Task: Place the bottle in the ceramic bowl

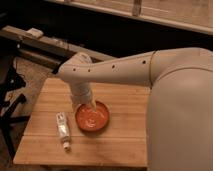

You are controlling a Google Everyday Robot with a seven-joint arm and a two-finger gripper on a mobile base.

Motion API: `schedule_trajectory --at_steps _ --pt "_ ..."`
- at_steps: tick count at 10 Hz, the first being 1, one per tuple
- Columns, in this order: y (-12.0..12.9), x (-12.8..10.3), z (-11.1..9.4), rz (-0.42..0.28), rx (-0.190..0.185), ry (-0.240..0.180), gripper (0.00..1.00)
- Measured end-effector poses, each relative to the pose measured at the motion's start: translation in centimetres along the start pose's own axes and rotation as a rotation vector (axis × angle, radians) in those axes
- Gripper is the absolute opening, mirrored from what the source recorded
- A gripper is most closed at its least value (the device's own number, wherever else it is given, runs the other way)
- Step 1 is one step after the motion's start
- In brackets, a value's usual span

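Observation:
The bottle [62,130] lies on its side on the wooden table [120,145], cap toward the front edge, just left of the ceramic bowl [92,118]. The bowl is shallow, glossy and orange-red, and sits near the table's middle. My arm reaches in from the right and bends down. My gripper [90,104] hangs over the bowl's far rim, to the right of the bottle and apart from it. The arm's wrist hides most of the gripper.
A dark bench or shelf [40,42] with a pale object on it runs behind the table at the left. Black stand legs [10,100] are on the floor to the table's left. My large white arm body [180,115] covers the table's right side.

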Motion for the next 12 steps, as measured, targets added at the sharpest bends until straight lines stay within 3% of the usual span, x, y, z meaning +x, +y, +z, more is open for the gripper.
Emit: schedule_trajectory --at_steps 10,12 --pt "0.0 0.0 -0.1 -0.005 -0.001 -0.001 0.65" --pt "1.5 0.1 -0.3 -0.056 -0.002 -0.002 0.65"
